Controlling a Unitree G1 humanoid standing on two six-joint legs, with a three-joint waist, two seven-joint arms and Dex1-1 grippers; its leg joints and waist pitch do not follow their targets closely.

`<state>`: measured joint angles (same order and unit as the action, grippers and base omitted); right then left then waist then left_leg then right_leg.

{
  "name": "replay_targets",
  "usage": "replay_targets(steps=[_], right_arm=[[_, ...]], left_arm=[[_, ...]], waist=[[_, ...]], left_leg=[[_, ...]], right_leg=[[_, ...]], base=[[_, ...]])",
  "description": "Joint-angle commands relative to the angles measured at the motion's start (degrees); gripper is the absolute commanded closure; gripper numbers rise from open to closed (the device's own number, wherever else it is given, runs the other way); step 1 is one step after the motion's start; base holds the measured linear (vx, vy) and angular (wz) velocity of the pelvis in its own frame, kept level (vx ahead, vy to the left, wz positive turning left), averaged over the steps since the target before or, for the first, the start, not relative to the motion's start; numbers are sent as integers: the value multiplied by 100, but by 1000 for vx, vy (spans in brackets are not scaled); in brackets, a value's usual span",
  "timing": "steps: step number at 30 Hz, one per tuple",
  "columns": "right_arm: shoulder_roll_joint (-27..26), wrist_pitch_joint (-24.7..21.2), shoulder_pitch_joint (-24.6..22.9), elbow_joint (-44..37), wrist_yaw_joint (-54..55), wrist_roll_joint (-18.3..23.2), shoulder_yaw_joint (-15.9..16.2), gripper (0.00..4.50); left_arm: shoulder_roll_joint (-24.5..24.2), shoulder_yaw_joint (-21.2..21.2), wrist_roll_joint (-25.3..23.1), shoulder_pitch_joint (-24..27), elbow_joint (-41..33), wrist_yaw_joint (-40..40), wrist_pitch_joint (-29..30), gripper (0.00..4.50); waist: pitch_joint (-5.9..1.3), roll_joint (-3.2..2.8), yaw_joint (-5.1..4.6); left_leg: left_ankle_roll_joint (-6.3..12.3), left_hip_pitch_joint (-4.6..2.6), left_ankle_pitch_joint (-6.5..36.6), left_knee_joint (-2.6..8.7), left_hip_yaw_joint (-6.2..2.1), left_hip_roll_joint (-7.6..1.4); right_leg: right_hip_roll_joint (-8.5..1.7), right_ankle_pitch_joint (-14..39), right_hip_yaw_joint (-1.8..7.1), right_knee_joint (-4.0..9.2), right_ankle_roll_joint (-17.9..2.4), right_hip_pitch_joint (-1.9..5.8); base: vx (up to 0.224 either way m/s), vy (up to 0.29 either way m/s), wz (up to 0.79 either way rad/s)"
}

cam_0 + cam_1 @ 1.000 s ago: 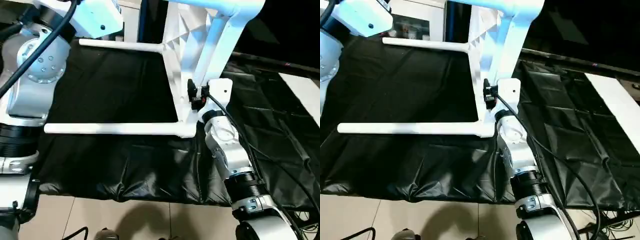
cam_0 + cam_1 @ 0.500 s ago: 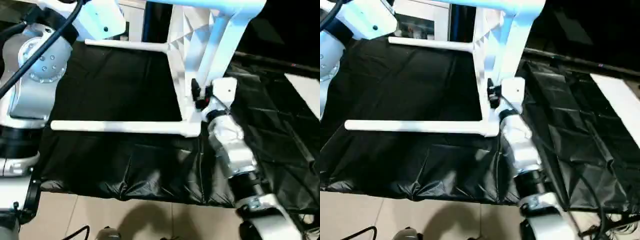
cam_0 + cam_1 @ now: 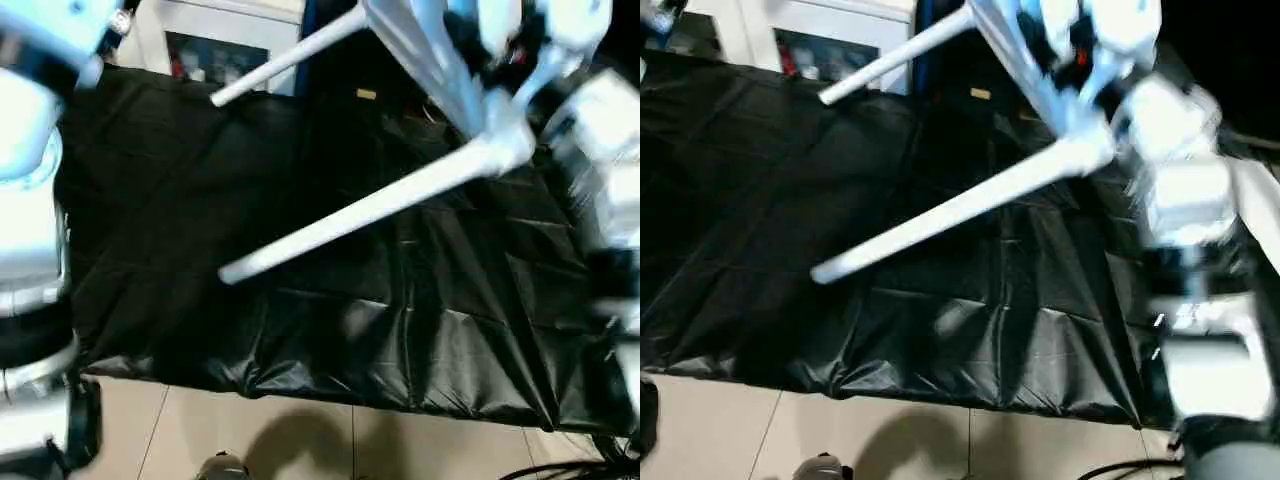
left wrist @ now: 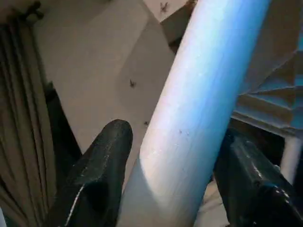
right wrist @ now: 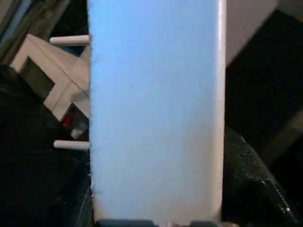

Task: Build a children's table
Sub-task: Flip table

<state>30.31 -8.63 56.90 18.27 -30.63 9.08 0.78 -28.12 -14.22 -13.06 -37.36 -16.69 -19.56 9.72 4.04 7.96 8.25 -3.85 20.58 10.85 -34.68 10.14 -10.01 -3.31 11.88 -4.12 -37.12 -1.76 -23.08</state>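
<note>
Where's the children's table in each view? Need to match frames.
Left eye: children's table at upper right, two legs slanting down-left over the cloth.
Right eye: upper middle, same two legs slanting down-left.
Left wrist: one leg runs diagonally through the middle.
Right wrist: a broad white part up the centre.
Shared landmark, both eye views: black cloth beneath it.

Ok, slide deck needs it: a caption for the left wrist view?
Left gripper with its black fingers either side of a white table leg, ribbed tabletop underside behind.
</note>
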Motion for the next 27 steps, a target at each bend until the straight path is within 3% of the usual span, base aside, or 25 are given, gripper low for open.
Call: replay_targets(steps=[1, 4, 8, 12, 16, 18, 20, 27], right_arm=[[166, -113, -72, 65, -1737, 436, 385, 197], [213, -127, -11, 121, -1857, 422, 468, 177], [165, -79, 1, 90, -1971, 452, 481, 115], [85, 90, -7, 96, -1972, 451, 439, 80], [30, 218, 1, 98, -1987, 551, 361, 65], [-6, 286, 28, 110, -2007, 638, 266, 65], [-24, 295, 64, 131, -2014, 694, 181, 65], [-89, 93, 43, -58, -2342, 1120, -145, 65]], left_arm=[[135, -564, 154, 338, 703, 249, 626, 203], [133, -519, 205, 422, 643, 243, 750, 212], [112, -459, 202, 464, 634, 251, 863, 223], [91, -399, 170, 481, 664, 256, 883, 225], [70, -370, 163, 499, 695, 271, 947, 227], [74, -372, 166, 520, 717, 312, 1029, 233], [75, -375, 157, 545, 741, 344, 1079, 239], [49, -350, 184, 616, 771, 421, 1144, 248]], waist=[[-317, -5, -15], [-308, 6, -4], [-322, 36, -40], [-343, 53, -53], [-346, 84, -75], [-380, 31, -64], [-373, 8, -74], [-370, -14, -14]], left_leg=[[-107, -82, 1113, 377, -108, -327], [-145, -105, 1493, 399, -137, -331], [-310, -121, 1948, 434, -194, -332], [-338, -88, 2015, 434, -224, -327], [-154, -58, 1834, 401, -202, -295], [-110, -62, 1588, 397, -195, -302], [-119, -64, 1620, 410, -194, -312], [-123, -105, 1801, 432, -194, -325]], right_leg=[[-534, 1806, 345, 520, -543, 168], [-530, 2199, 337, 571, -417, 147], [-529, 2456, 313, 599, -283, 121], [-563, 2652, 300, 625, -189, 140], [-543, 2606, 310, 624, -183, 155], [-540, 2499, 315, 611, -237, 162], [-517, 2386, 307, 600, -317, 153], [-514, 2290, 309, 600, -418, 136]], base=[[0, 0, 0], [0, 0, 0], [0, 0, 0], [0, 0, 0], [0, 0, 0], [0, 0, 0], [0, 0, 0], [0, 0, 0]])
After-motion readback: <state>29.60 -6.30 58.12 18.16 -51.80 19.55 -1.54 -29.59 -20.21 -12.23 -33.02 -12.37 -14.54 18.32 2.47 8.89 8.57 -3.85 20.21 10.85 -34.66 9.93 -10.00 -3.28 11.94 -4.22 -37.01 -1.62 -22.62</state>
